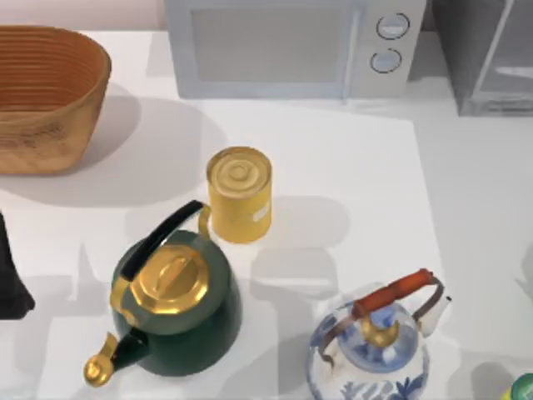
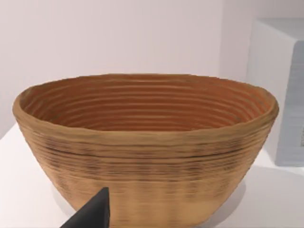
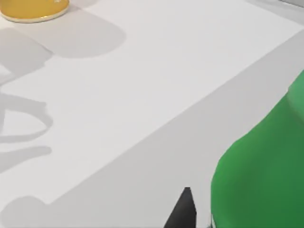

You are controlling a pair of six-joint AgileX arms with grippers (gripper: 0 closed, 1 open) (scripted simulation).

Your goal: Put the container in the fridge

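A yellow tin-like container [image 1: 240, 193] stands upright mid-table, in front of the microwave; its base shows in the right wrist view [image 3: 33, 9]. The fridge [image 1: 487, 58], dark grey with a pale-framed glass door, stands at the back right corner. A green rounded object [image 1: 523, 387] sits at the front right edge and looms close beside my right gripper [image 3: 183, 211]. I cannot tell what the green object [image 3: 261, 166] is. My left gripper [image 1: 12, 279] is a dark shape at the table's left edge, facing the basket [image 2: 142, 142].
A woven basket [image 1: 46, 100] stands at the back left and a white microwave [image 1: 291, 46] with two dials at the back middle. A dark green kettle [image 1: 175, 304] with a gold lid sits front left of the can. A blue-and-white kettle [image 1: 375, 350] sits front right.
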